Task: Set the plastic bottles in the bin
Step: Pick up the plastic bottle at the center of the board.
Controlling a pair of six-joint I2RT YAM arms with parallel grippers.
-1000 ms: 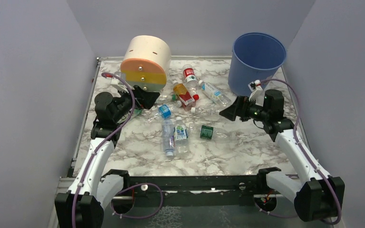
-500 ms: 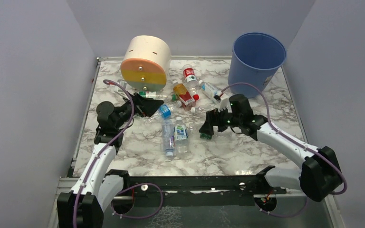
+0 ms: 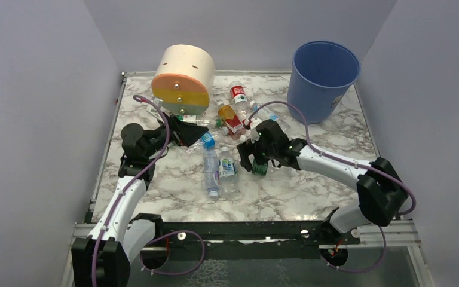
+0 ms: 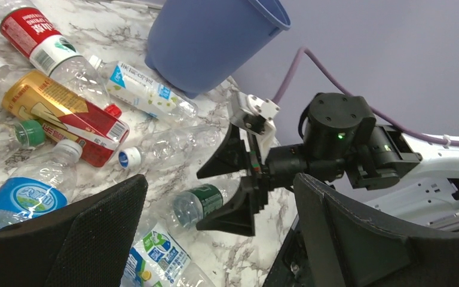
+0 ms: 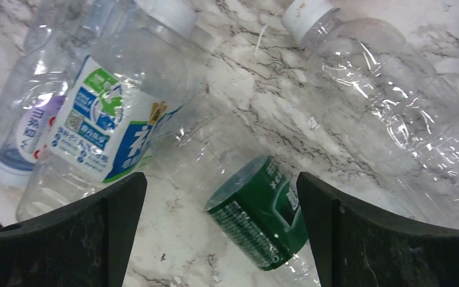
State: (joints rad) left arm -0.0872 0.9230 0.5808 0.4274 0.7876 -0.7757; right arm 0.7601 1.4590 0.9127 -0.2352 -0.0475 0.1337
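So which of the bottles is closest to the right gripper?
The clear bottle with the dark green label, lying on its side in front of the open right gripper. It alone has an all-green label.

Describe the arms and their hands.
The left arm and right arm have white links, black joints and a purple cable each. The left hand and right hand are black with two broad fingers; the right carries a white bracket and green light.
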